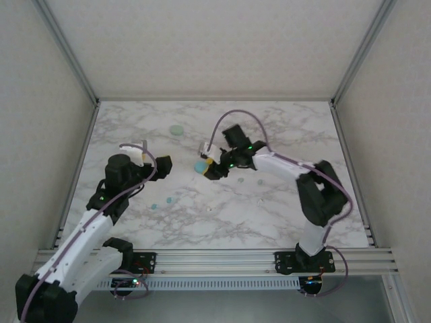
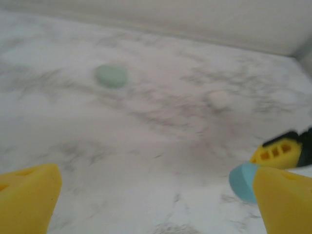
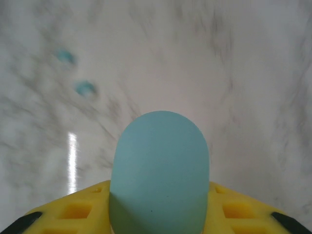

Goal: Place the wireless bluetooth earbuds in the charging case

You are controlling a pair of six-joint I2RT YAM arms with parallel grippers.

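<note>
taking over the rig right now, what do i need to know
The left gripper is open and empty, facing the green case.
The right gripper is closed on the blue case, mid-table.
Two blue buds lie loose, left of that case and nearer the arms.
Done: blue case gripped.
Left: open a case and seat the buds. The other buds are too small to make out.

It was a robotics lab cell: pale panels (image 1: 215, 40) walled the marble-patterned tabletop (image 1: 269, 222) behind and beside, aluminium struts (image 1: 65, 50) (bare extrusion) rose from its far corners, and a rail (image 1: 215, 256) along its near edge carried the left arm (image 1: 87, 229) and right arm (image 1: 316, 195).
</note>
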